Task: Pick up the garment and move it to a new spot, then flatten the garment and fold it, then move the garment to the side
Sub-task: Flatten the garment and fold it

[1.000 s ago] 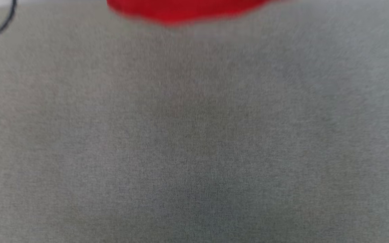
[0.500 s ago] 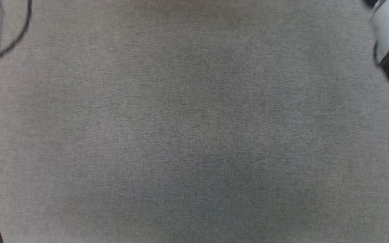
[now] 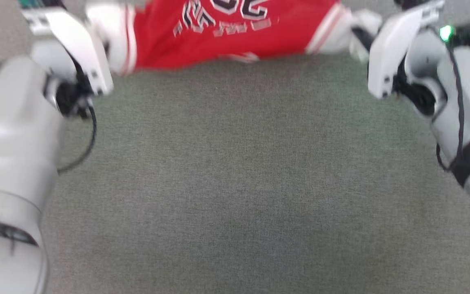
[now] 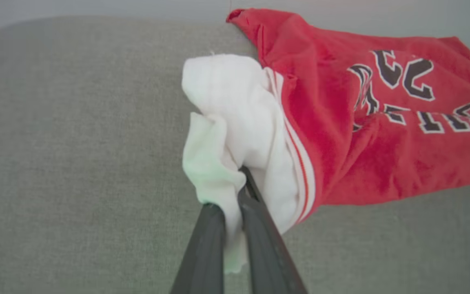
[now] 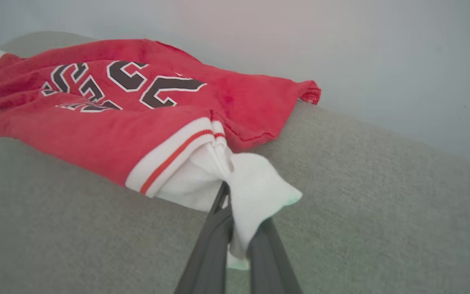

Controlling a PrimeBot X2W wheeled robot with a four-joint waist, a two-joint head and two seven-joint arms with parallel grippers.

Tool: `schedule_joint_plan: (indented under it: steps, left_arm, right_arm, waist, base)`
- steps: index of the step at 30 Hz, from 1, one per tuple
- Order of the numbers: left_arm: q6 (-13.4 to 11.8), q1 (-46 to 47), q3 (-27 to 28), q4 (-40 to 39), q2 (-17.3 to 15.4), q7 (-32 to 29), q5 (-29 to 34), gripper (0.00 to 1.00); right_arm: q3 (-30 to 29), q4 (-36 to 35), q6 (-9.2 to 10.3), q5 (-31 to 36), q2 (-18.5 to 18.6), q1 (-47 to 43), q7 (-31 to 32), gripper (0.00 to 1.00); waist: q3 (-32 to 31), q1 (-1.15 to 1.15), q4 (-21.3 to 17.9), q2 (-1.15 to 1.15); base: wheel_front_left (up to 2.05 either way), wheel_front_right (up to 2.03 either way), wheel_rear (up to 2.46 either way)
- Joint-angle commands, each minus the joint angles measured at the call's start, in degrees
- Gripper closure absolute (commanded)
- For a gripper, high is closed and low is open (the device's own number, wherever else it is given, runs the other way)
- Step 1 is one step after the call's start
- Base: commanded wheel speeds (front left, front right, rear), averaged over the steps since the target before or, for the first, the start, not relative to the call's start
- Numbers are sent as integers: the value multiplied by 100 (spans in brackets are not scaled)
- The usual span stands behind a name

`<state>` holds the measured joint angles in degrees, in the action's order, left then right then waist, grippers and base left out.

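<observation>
L/R end effectors (image 4: 231, 194) (image 5: 237, 218) nip garment (image 4: 333, 134), sleeves prob

Bottom centre: right gripper (image 5: 237, 222), dark fingers (image 5: 206, 253) pinched on white sleeve (image 5: 255, 183). Red garment (image 5: 96, 134) spreads from centre to upper left; striped trim at sleeve seam, black white-outlined numerals (image 5: 153, 87) facing up. Grey fabric surface (image 5: 382, 204) beneath. Pale wall (image 5: 341, 49) across top.

Pale-grey arms (image 3: 10, 134); blk cables (image 3: 95, 132); green LED (image 3: 445, 32)
</observation>
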<state>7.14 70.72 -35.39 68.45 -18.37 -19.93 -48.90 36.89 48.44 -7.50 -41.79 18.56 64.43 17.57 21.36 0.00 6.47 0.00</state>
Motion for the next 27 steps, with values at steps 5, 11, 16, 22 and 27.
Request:
schedule_joint_plan:
  steps: [5,11,16,22,27]
  left_arm:
    - [32,-625,-33,34,23,-263,-156,100]
    - [25,-1093,-25,-115,-57,-373,-282,100]
    - [-25,-1548,-30,-413,-158,-509,-340,100]
    - [-287,-2238,2,-1134,-351,-759,-487,100]
    - [-772,-3070,26,-2228,-651,-1107,-637,100]
  right_arm:
    - [44,-498,2,-486,272,-721,387,100]
    - [-6,-1005,2,-806,515,-1322,841,100]
    - [-128,-1556,2,-950,770,-1891,1293,100]
    - [-378,-2291,2,-960,1058,-2610,1827,100]
    - [-687,-2971,3,-951,1313,-3279,2391,100]
  waist:
    - [-289,0,28,0]
    - [-503,0,35,0]
    - [-647,0,55,0]
    - [-736,0,73,0]
    - [-710,0,95,0]
  base:
    - [0,0,0]
    - [0,0,0]
    - [0,0,0]
    - [0,0,0]
    - [0,0,0]
